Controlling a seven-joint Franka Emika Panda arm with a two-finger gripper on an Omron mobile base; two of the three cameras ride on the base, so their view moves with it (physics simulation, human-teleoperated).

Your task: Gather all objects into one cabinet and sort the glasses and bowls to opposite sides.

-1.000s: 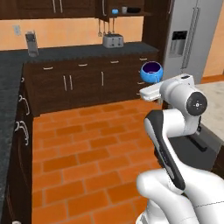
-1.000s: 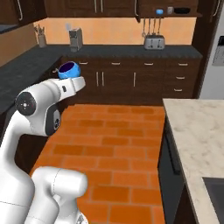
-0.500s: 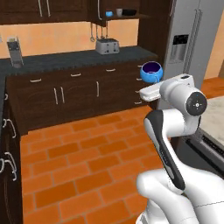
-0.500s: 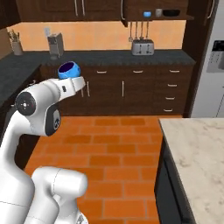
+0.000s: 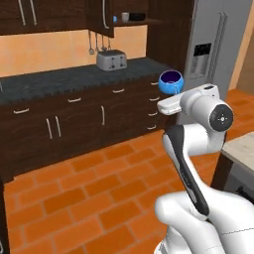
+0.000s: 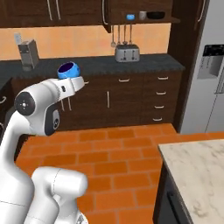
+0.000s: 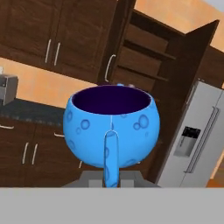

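Note:
My gripper (image 7: 111, 176) is shut on a bright-blue mug (image 7: 111, 124) with a dark navy inside, held upright at about counter height. That mug (image 5: 171, 81) rides at the end of the white arm, and it is the same mug (image 6: 68, 70) in the right base view. Ahead and higher, the dark brown wall cabinet (image 6: 140, 8) stands with its door (image 5: 103, 17) swung open. On its shelf sit a blue bowl (image 6: 130, 17), the grey-beige cup (image 6: 142, 15) and the wide black bowl (image 6: 155, 15) side by side. The hand view looks up at the open cabinet (image 7: 144, 65).
A silver toaster (image 6: 127, 53) stands on the dark counter (image 6: 100, 63) under the cabinet, with utensils hanging above it. The steel fridge (image 6: 210, 70) rises at the right. A marble island (image 6: 197, 170) lies close at the lower right. Orange brick floor (image 5: 84, 193) separates me from the counter.
The whole scene has shifted in both base views, so the base has moved and the open cabinet is nearer and more central. The blue mug stays in the gripper.

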